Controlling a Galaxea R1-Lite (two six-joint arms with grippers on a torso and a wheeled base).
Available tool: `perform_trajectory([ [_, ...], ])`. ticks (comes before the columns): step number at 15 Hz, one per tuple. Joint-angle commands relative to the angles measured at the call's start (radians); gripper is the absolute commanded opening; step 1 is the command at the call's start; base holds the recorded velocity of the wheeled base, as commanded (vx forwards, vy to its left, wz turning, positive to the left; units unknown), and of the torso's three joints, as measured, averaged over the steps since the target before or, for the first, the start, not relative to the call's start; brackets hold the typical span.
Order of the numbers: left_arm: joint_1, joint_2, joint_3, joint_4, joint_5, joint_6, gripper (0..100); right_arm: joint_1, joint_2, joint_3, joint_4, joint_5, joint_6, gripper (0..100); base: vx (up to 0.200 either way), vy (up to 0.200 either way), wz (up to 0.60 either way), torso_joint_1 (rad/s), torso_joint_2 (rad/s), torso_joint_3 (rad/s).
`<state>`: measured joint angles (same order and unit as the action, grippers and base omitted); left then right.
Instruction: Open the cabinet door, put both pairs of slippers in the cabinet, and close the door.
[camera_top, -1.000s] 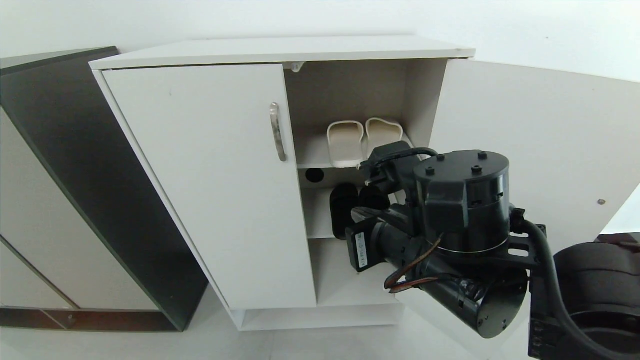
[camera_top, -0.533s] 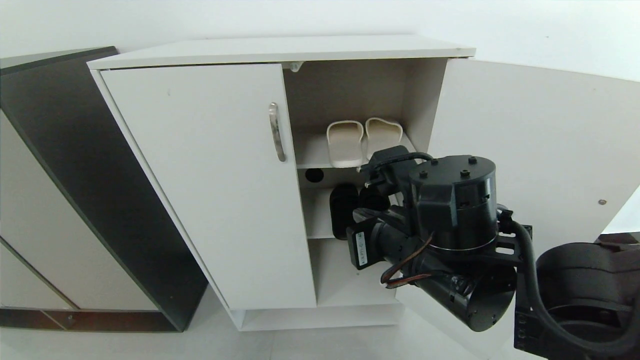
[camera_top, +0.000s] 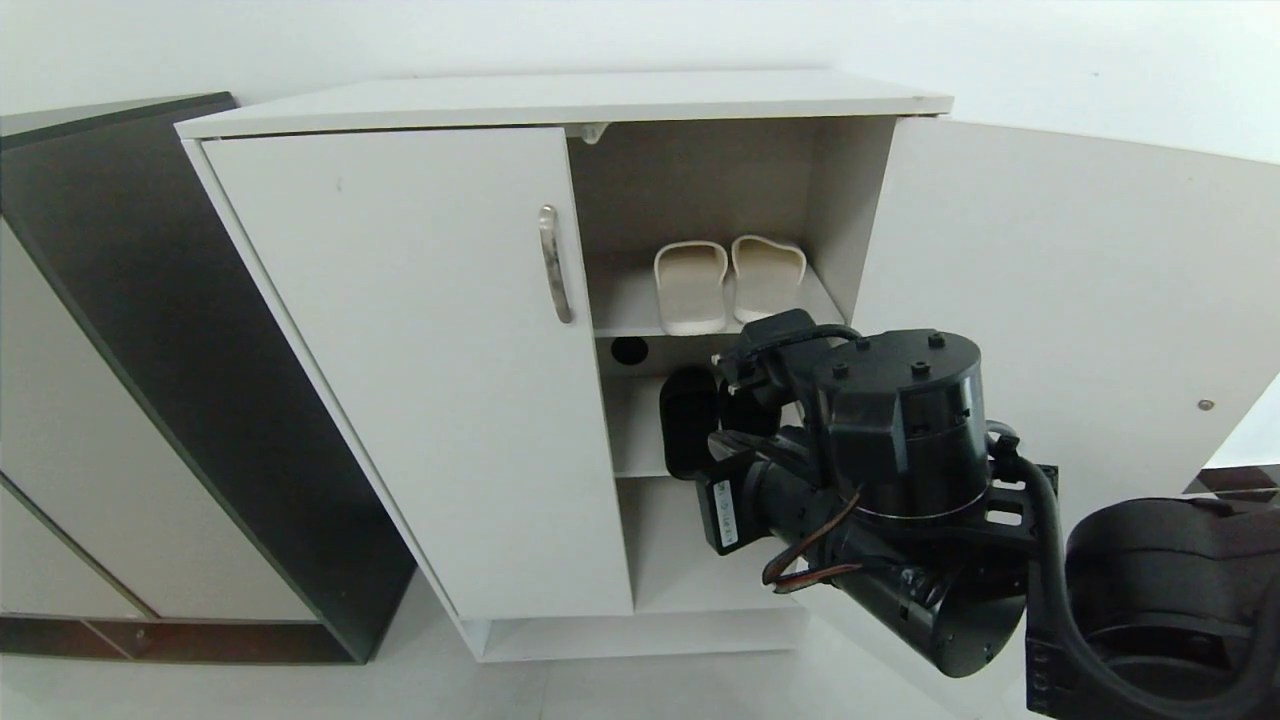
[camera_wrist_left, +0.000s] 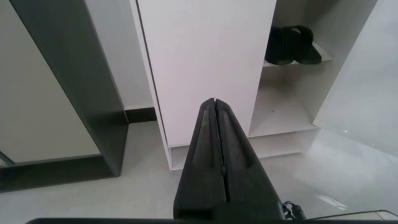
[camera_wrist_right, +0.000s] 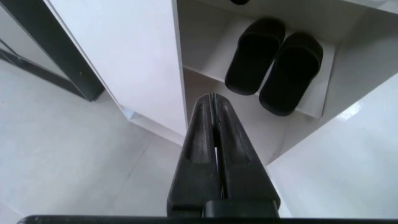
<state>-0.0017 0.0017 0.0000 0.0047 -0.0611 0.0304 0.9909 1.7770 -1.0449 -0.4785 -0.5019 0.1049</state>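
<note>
On the right gripper (camera_wrist_right: 214, 104), jaws together with nothing between them, just outside the cabinet (camera_top: 560, 100) and level with the inner edge of the shut left door (camera_top: 430, 370). Beyond the tips, apart from them, the black slippers (camera_wrist_right: 273, 62): a pair side by side on the middle shelf (camera_wrist_right: 208, 59) of the open right-hand compartment. In the head view, part of that pair hidden behind the right arm's wrist.

On the left gripper (camera_wrist_left: 214, 107), jaws likewise pressed together and empty, low before the left door and over the pale floor (camera_wrist_left: 124, 199).

One level higher, the cream slippers (camera_top: 728, 280), side by side on the top shelf (camera_top: 625, 300), near its front edge. Beneath the black pair, a bare bottom shelf (camera_wrist_left: 280, 118).

Right door (camera_top: 1050, 300) swung wide open. Metal handle (camera_top: 550, 263) upright near the left door's inner edge. Beside the cabinet's left wall, a dark panel (camera_top: 150, 330).
</note>
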Motion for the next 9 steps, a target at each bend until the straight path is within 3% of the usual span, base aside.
perform_trajectory([
  [1,0.000,0.000,0.000,0.000,0.000,0.000,0,0.000,0.002,0.003,0.000,0.000,-0.001,0,0.000,0.000,0.00,0.000,0.00,0.000],
  [3,0.000,0.000,0.000,0.000,0.000,0.000,0,0.000,0.002,0.006,0.001,0.000,-0.002,0,0.000,0.000,0.00,0.001,-0.06,-0.057],
  [6,0.000,0.000,0.000,0.000,0.000,0.000,0,0.000,0.002,0.006,0.001,0.000,-0.004,0,0.000,0.000,0.00,0.018,-0.18,-0.308],
  [9,0.000,0.000,0.000,0.000,0.000,0.000,0,0.000,0.002,0.006,0.001,-0.001,-0.004,0,0.000,0.000,0.00,0.045,-0.51,-0.367],
])
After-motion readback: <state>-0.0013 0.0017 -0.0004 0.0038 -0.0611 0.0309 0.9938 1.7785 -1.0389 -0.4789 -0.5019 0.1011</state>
